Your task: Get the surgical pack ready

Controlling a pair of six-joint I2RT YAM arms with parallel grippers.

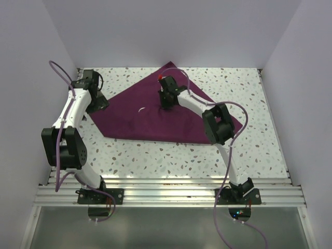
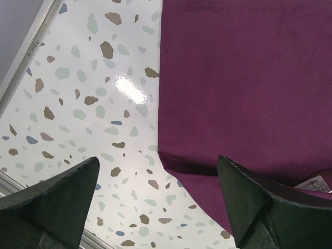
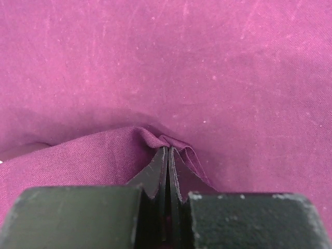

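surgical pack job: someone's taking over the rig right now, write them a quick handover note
Left hand: open, holding nothing, hovering over the left corner of the drape.
Right hand: shut, pinching a small fold near the drape's middle.
Drape: spread on the table, mostly flat, not bundled.
Done: the front corner folded up toward the middle, little else that shows.
Left: probably fold it into a compact pack.

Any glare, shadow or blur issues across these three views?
Top external: even light, soft shadows on the table. Left wrist: one bright glare spot on the table beside the drape. Right wrist: weave sharp, dark shadow around the fold pinched by the right gripper.
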